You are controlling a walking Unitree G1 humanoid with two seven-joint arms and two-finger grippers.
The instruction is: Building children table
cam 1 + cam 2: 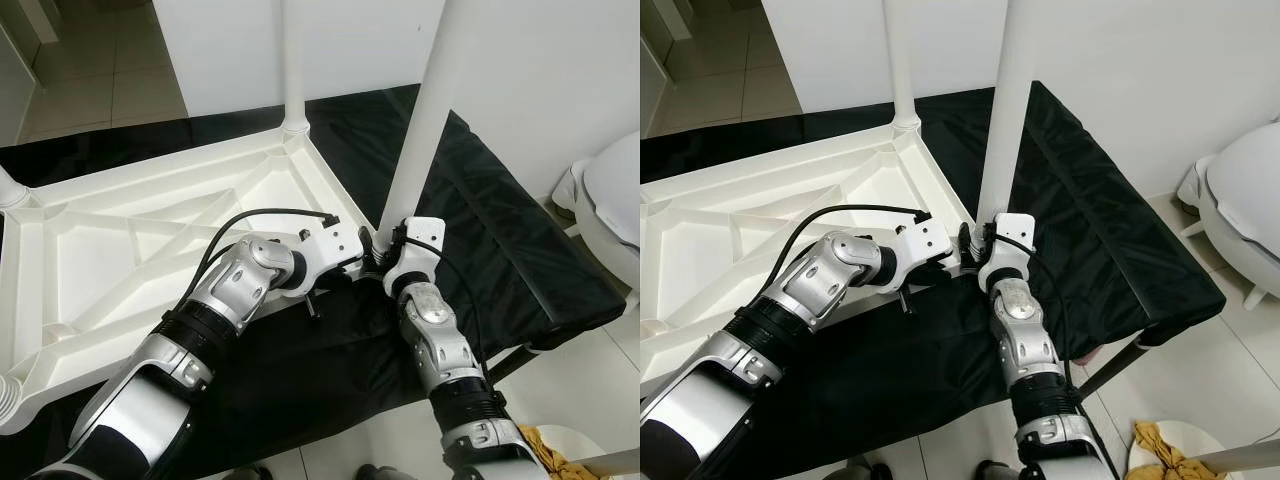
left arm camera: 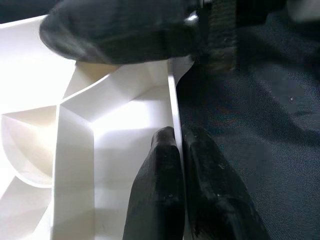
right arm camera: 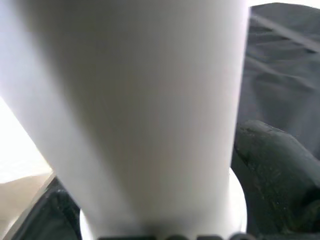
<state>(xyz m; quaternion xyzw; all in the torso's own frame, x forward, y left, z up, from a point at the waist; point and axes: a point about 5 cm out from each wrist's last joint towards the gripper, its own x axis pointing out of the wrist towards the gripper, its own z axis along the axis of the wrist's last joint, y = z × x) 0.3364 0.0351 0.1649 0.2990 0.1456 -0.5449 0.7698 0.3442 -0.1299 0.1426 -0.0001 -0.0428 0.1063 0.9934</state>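
Left gripper (image 2: 180, 165): jaws pinching the thin rim of the upturned white plastic tabletop (image 1: 150, 250), shown close in the wrist view. Right gripper (image 3: 150, 220): jaws clasping the base of a smooth white tubular leg (image 1: 425, 110), at 1 o'clock of the left gripper. The ribbed tabletop lies on a black cloth-covered bench (image 1: 520, 260); a second leg (image 1: 293, 60) stands at 12 o'clock.
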